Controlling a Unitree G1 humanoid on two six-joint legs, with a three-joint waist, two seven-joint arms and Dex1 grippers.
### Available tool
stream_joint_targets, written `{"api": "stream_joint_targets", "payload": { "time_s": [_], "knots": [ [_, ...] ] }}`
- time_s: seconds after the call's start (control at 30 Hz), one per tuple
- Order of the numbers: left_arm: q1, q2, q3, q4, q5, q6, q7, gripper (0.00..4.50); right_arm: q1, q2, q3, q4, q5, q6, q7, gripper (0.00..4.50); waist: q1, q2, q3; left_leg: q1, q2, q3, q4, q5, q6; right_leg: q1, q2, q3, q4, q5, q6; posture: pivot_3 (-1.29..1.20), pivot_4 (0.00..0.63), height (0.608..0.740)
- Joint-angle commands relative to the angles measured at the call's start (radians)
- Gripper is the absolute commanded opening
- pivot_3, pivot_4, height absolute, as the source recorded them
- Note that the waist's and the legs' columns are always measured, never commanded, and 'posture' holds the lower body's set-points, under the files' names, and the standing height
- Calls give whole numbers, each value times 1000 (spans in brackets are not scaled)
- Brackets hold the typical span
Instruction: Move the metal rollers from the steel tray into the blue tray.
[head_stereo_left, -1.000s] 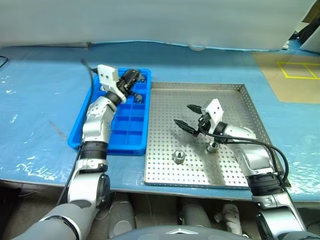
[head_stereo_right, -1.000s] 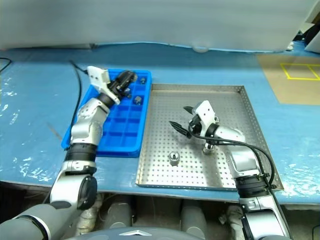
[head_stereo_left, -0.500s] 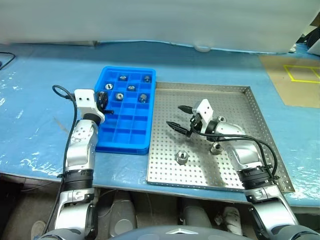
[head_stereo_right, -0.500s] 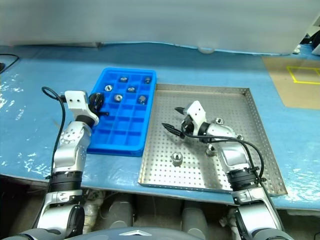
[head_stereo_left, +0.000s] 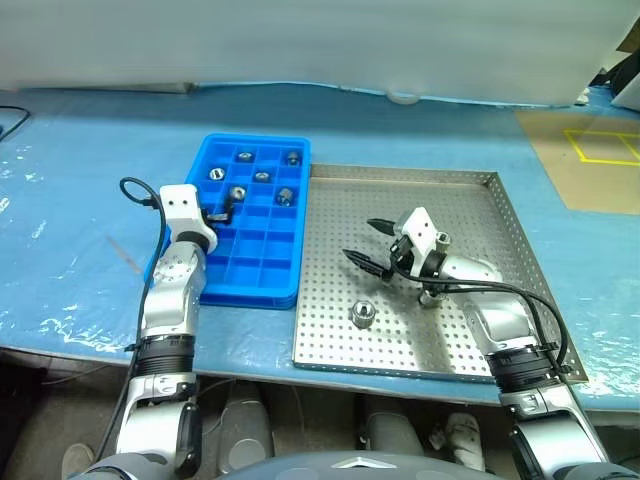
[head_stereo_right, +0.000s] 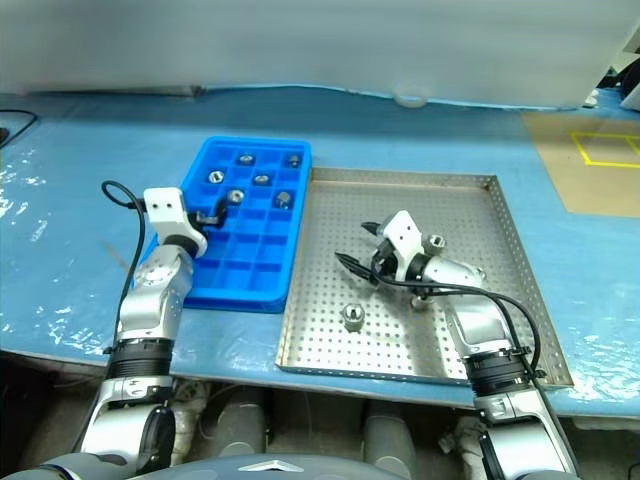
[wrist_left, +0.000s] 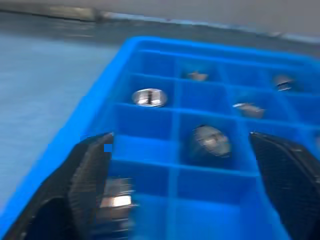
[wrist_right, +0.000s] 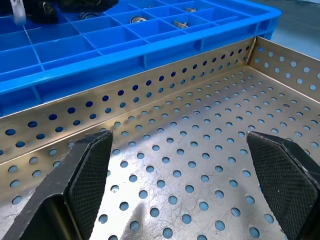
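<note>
The blue tray (head_stereo_left: 262, 256) lies left of the steel tray (head_stereo_left: 470, 200), and several metal rollers (head_stereo_left: 262, 177) rest in its far compartments. My left gripper (head_stereo_left: 222, 212) hovers open over the blue tray's left side. In the left wrist view one roller (wrist_left: 116, 200) lies in a compartment beside the left finger (wrist_left: 90, 170). Three rollers sit on the steel tray: one near the front (head_stereo_left: 362, 314), one under my right forearm (head_stereo_left: 432, 296) and one behind the wrist (head_stereo_left: 441, 238). My right gripper (head_stereo_left: 364, 241) hangs open and empty over the steel tray's middle, pointing at the blue tray.
Both trays rest on a table covered with blue plastic sheet (head_stereo_left: 80, 200). A tan surface with a yellow tape square (head_stereo_left: 600, 145) lies at the far right. The table's front edge runs just below the trays.
My left gripper drew back from the blue tray's far end to its left side, sank and opened. My right gripper stayed open in place. The camera view shifted.
</note>
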Motion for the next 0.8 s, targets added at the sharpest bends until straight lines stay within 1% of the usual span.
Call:
{"api": "stream_joint_targets", "payload": {
  "time_s": [0.03, 0.07, 0.2, 0.27, 0.4, 0.47, 0.6, 0.7, 0.8],
  "knots": [
    [-59, 2, -61, -4, -98, -33, -216, 4455, 15, -11, -39, -81, 13, 6, -19, 4500, 0, 0, 0, 0, 0, 0, 0, 0, 0, 0, 0, 0, 0, 0, 0, -161, 150, 740],
    [-82, 15, -98, 14, -118, -28, -322, 4455, 35, -20, -52, -108, 20, 18, -25, 4500, 1, 0, 0, -1, 0, 0, 0, 0, 0, -1, 0, 0, 0, 0, 0, -186, 150, 740],
    [-149, 63, -197, 82, -153, -37, -614, 4455, 99, -50, -93, -181, 39, 60, -37, 4500, -5, 0, 0, -1, 0, 0, -1, 0, 0, 0, 0, 1, -2, 0, 0, -233, 150, 740],
    [-199, 86, -263, 134, -156, -52, -786, 4455, 145, -79, -128, -228, 53, 90, -41, 4500, -18, 0, 0, 0, 0, 1, -1, 0, 0, 0, 0, 1, -2, 0, 0, -270, 150, 740],
    [-278, 98, -370, 250, -137, -70, -1049, 4455, 235, -127, -200, -323, 87, 153, -50, 4500, -32, 0, 0, 1, -1, 1, -1, 0, 0, 0, 0, 2, -2, 0, 0, -356, 150, 740],
    [-306, 93, -411, 308, -114, -92, -1131, 4455, 286, -148, -233, -378, 109, 188, -54, 4500, -42, 1, 0, 3, -1, 2, -1, 0, 1, 1, 0, 3, -3, 0, 0, -384, 150, 740],
    [-345, 68, -461, 384, -94, -109, -1240, 4455, 376, -180, -297, -464, 142, 234, -56, 4500, -66, 1, -1, 3, -1, 2, -1, 0, 1, 2, 0, 3, -3, 0, 0, -452, 150, 740],
    [-377, 57, -553, 454, -8, -177, -1321, 4455, 463, -202, -378, -508, 149, 241, -69, 4500, -77, 2, -1, 3, -1, 2, -1, -1, 1, 2, 0, 3, -4, 0, 0, -516, 150, 740],
    [-404, 31, -622, 529, 61, -240, -1383, 4455, 530, -188, -436, -542, 141, 243, -118, 4500, -88, 2, -1, 4, -1, 2, 0, -2, 3, 5, 0, 3, -8, 0, 0, -556, 150, 740]
  ]
}}
